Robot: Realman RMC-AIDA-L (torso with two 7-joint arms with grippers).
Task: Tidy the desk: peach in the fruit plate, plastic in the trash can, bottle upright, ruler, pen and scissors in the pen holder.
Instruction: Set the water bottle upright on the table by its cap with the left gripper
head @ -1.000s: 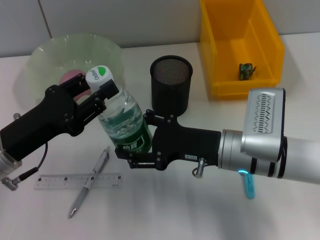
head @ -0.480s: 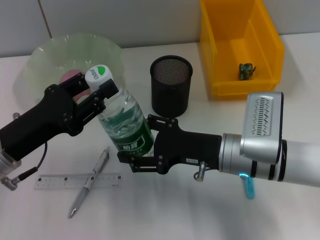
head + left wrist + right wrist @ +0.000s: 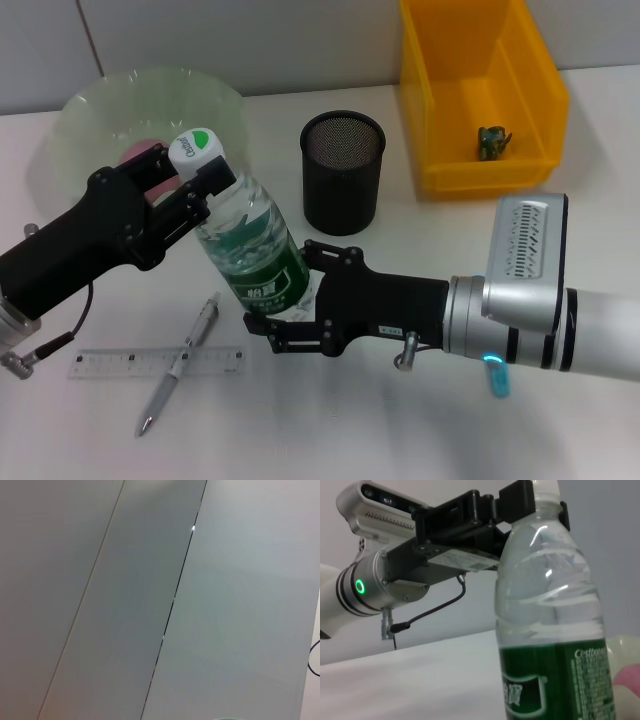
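Observation:
A clear bottle (image 3: 250, 245) with a green label and a white-and-green cap is held nearly upright above the desk. My left gripper (image 3: 195, 180) is shut on its neck just below the cap, which the right wrist view also shows on the bottle (image 3: 552, 630). The right gripper (image 3: 285, 292) is open around the bottle's base. A pink peach (image 3: 140, 155) lies in the pale green fruit plate (image 3: 95, 110). The ruler (image 3: 110, 363) and the pen (image 3: 180, 362) lie crossed at the front left. A blue scissors handle (image 3: 497, 377) peeks out from under my right arm.
The black mesh pen holder (image 3: 342, 170) stands just behind my right gripper. A yellow bin (image 3: 545, 95) at the back right holds a small crumpled green piece (image 3: 492, 140). The left wrist view shows only wall panels.
My right gripper has slid down and back along the bottle toward the front of the desk. The left gripper and the bottle have hardly moved.

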